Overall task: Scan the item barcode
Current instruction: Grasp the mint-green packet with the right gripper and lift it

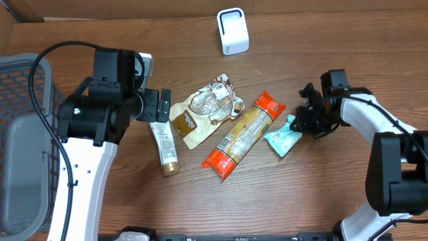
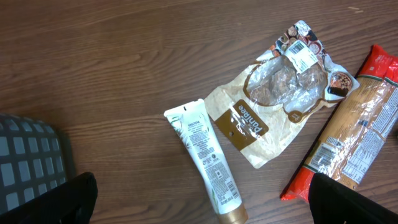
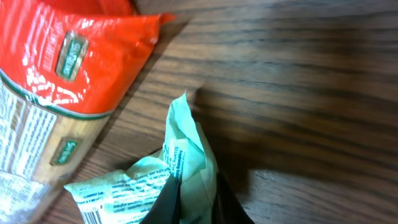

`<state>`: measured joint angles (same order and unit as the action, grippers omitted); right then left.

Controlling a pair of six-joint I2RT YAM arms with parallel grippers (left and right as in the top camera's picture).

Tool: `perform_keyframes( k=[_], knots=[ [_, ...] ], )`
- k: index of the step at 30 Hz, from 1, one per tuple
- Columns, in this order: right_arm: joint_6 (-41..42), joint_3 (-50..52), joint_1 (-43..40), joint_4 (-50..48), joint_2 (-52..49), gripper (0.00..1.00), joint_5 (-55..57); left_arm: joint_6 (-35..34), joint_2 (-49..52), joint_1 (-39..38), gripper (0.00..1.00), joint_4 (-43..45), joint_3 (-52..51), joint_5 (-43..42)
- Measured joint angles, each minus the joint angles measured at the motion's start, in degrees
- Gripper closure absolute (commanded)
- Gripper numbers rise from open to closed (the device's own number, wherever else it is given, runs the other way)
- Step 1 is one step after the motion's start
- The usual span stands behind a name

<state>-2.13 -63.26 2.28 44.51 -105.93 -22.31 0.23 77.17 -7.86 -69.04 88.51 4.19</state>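
Your right gripper [image 1: 302, 122] is clamped shut on the mint-green packet [image 1: 283, 139]. This is a small, crinkly film sachet covered in fine print. In the right wrist view, the dark fingers [image 3: 163, 202] pinch one folded edge, so the film stands up in a creased peak. The packet sits right of centre, just beside the far end of the pasta bag [image 1: 244, 136]. You cannot tell whether it is clear of the wood.

The pasta bag is long and narrow and lies on a diagonal. It has glossy orange-red ends and a clear middle that shows pale strands. To its left is a crumpled brown pouch [image 1: 202, 112] with a shiny transparent window. Left of that lies a smooth white tube [image 1: 164, 144], its gold cap pointing near.

Your left gripper [image 1: 158, 106] is spread wide and holds nothing. It hangs over the tube's far end.

The scanner [image 1: 233, 31], a white rounded box, stands at the far side, well apart from the packet. A grey plastic mesh basket [image 1: 20, 100] fills the left edge of the dark wood-grain table [image 1: 321, 194].
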Motion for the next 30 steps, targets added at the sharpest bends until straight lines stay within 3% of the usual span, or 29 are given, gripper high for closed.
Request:
perform_keyframes(
  k=[6,14,16,19,21,25,30],
  knots=[
    [12.37,-4.13,-2.25,2.29,1.36,0.96,1.86,0.0,0.0,0.0,0.0,0.0,0.0,0.0],
    [28.57,-4.13,-6.73,4.79,10.6,0.94,9.88,0.0,0.0,0.0,0.0,0.0,0.0,0.0],
    [30.67,-3.48,-6.19,4.24,10.67,0.77,10.99,0.0,0.0,0.0,0.0,0.0,0.0,0.0],
    [32.26,0.33,-5.16,3.69,10.67,0.39,11.63,0.0,0.0,0.0,0.0,0.0,0.0,0.0],
    [32.68,3.52,-4.76,3.96,10.67,0.26,11.85,0.0,0.0,0.0,0.0,0.0,0.0,0.0],
    [30.12,7.08,-4.59,4.48,10.67,0.14,12.02,0.0,0.0,0.0,0.01,0.0,0.0,0.0],
    [20.13,7.08,-5.46,3.34,10.67,0.11,11.74,0.0,0.0,0.0,0.0,0.0,0.0,0.0]
  ],
)
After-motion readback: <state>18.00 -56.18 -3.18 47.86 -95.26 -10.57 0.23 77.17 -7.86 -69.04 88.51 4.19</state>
